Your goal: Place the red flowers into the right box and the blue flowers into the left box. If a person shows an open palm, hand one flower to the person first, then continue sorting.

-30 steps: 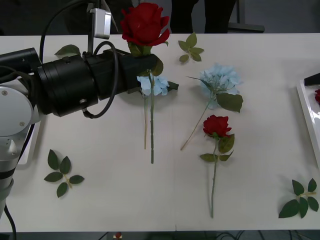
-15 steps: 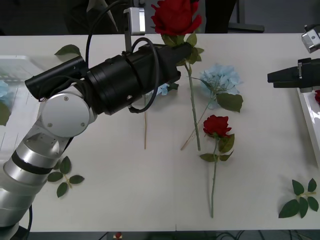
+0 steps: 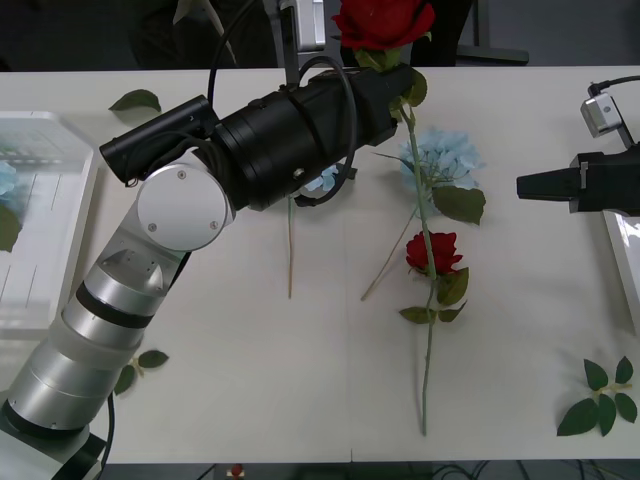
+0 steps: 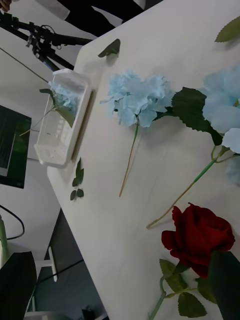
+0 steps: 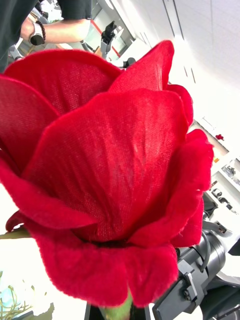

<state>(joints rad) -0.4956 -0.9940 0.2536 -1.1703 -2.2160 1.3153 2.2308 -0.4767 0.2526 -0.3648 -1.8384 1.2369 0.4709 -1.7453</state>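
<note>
1. The left gripper (image 3: 395,88) pinched a red fabric rose on a long green stem (image 3: 384,20) just under the bloom, above the white desk's (image 3: 250,360) far edge, the stem hanging down.
2. The left wrist view showed that bloom's petals close up.
3. The right gripper (image 3: 527,184) hovered near the right edge; whether it was spread I cannot tell.
4. A second red rose (image 3: 433,252) and pale blue hydrangea heads (image 4: 135,97) lay mid-desk.
5. The right wrist view showed the white ribbed plastic tray (image 4: 62,122) at the left edge holding a blue flower.

White table (image 3: 250,380) carries it all. Left edge, a white tray (image 3: 40,240); right edge, another tray (image 3: 625,250). Centre: a red rose (image 3: 433,252) lying flat, a blue flower (image 3: 440,160) just beyond it, another blue flower (image 4: 135,97) further left. Loose green leaf sprigs (image 3: 600,400) near right, one leaf (image 3: 135,100) far left.
</note>
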